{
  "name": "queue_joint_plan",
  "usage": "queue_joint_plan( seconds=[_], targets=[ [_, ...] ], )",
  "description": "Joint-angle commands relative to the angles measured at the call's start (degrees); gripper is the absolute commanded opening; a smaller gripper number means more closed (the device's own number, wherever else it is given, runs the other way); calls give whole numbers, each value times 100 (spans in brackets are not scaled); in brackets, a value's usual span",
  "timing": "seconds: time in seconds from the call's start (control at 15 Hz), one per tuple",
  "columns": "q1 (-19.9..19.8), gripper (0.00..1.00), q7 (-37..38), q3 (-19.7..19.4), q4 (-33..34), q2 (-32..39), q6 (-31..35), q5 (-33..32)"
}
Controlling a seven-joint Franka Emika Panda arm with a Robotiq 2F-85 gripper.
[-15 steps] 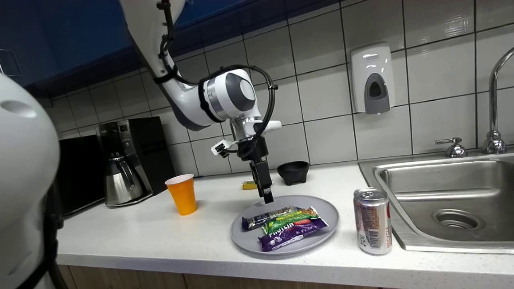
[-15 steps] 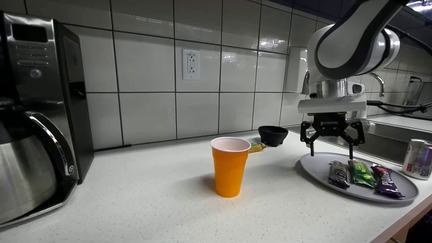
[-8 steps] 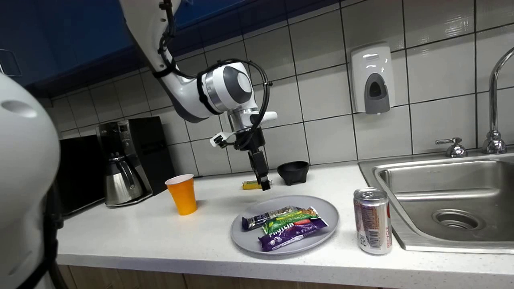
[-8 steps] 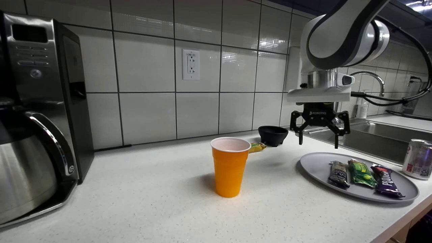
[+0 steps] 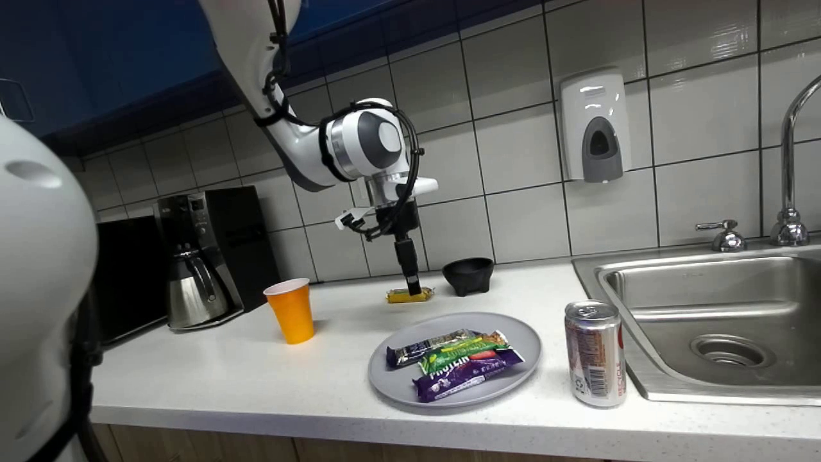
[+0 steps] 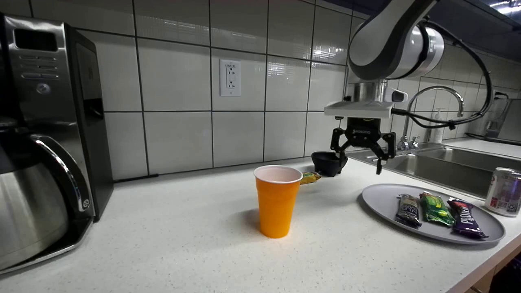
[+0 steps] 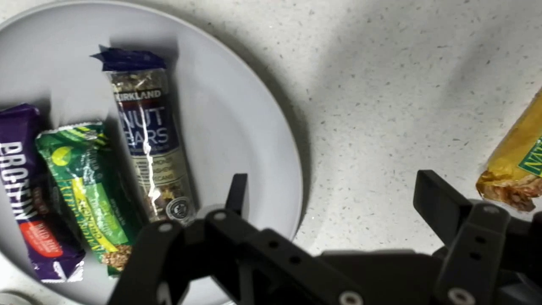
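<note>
The purple bar reads “PROTEIN”, the blue-labelled bar “KIRKLAND NUT”, the yellow bar “NAT”.

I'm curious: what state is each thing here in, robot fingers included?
Fingers: open, holding nothing
Yellow bar: lying on the counter
Purple bar: wrapped, on the plate
Green bar: likewise
Nut bar: likewise
Orange cup: standing upright
Can: upright; whether opened, unclear
Black bowl: upright on its feet
Coffee pot: seated in its machine
Wall outlet: nothing plugged in

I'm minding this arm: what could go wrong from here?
If lowered now, the open gripper might miss the yellow bar, which lies outside its fingers in the wrist view. The finger overlapping the gray plate there could strike it. Swinging too far toward the upright orange cup might tip it.
</note>
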Motion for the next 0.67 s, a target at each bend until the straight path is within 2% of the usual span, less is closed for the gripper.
queue_joint_plan(
  seconds=[0.0,0.6],
  targets=[
    [85,100,400,46,518,437,29,149],
    [403,100,986,19,1756,1419,-330,256]
  ],
)
